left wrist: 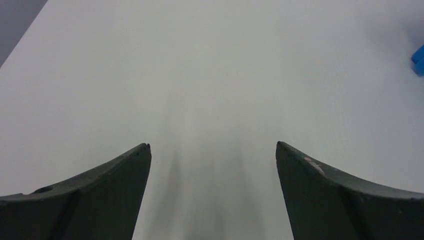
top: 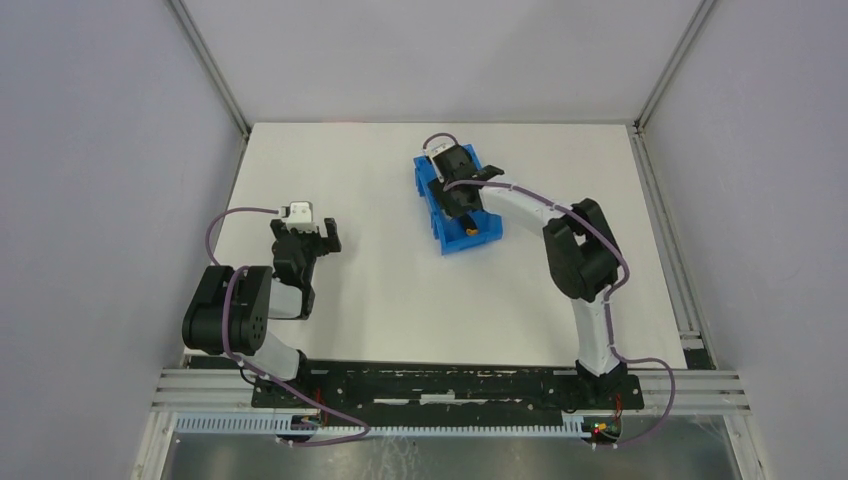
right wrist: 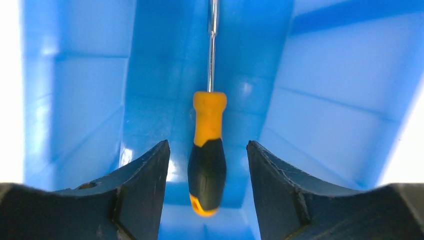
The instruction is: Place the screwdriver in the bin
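The blue bin [top: 455,240] stands on the white table right of centre. In the right wrist view the screwdriver [right wrist: 209,120], with an orange and black handle and a thin metal shaft, is inside the bin [right wrist: 330,90], its shaft pointing away from me. My right gripper [right wrist: 207,145] is open inside the bin, its fingers on either side of the handle with a gap on each side. From above the right gripper [top: 458,190] covers most of the bin, and an orange bit of the screwdriver [top: 471,229] shows. My left gripper [top: 322,238] is open and empty over the table.
The white table [top: 400,300] is walled by grey panels on the left, back and right. In the left wrist view a corner of the bin [left wrist: 419,59] shows at the right edge, far from the left gripper [left wrist: 212,147].
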`<control>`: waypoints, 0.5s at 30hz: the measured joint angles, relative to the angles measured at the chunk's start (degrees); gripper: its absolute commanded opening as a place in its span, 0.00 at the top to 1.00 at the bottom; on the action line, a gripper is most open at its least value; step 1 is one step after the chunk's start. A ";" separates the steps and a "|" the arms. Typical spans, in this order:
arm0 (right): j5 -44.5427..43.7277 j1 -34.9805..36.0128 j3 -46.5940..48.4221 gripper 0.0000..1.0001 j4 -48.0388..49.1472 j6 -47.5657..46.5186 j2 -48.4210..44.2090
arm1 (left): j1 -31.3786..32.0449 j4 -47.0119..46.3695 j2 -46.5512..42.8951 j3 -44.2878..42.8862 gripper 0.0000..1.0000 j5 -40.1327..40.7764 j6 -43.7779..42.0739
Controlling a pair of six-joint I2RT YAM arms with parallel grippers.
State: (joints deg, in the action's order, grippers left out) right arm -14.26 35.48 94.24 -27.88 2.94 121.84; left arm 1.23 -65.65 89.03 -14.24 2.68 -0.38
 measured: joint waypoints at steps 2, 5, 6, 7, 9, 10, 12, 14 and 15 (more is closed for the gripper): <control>-0.26 0.33 -0.17 0.17 -0.35 -0.04 -3.76 | 0.00 0.00 0.00 0.00 0.00 0.00 0.00; -1.03 0.87 -1.81 0.02 0.63 -0.17 -12.24 | 0.00 0.00 0.00 0.00 0.00 0.00 0.00; -1.29 0.98 -3.87 0.02 1.84 -0.35 -17.33 | 0.00 0.00 0.00 0.00 0.00 0.00 0.00; -1.60 1.11 -5.35 0.02 2.40 -0.42 -20.96 | 0.00 0.00 0.00 0.00 0.00 0.00 0.00; -2.56 1.42 -11.85 0.02 6.78 -0.48 -32.39 | 0.00 0.00 0.00 0.00 0.00 0.00 0.00; -3.43 1.42 -14.60 0.02 7.93 -0.39 -37.11 | 0.00 0.00 0.00 0.00 0.00 0.00 0.00; -5.99 1.40 -21.64 0.02 11.69 -0.22 -47.15 | 0.00 0.02 0.00 0.00 0.00 0.00 0.00; -9.44 1.38 -30.73 0.02 16.41 0.00 -56.83 | 0.00 0.02 0.00 0.00 0.00 -0.02 0.00; -11.34 1.36 -35.85 0.02 17.97 0.09 -61.11 | 0.00 0.02 0.00 0.00 0.00 0.00 0.00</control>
State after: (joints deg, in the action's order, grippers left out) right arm -25.61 36.84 58.39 -9.91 3.03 60.73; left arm 1.23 -65.63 89.03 -14.24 2.68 -0.38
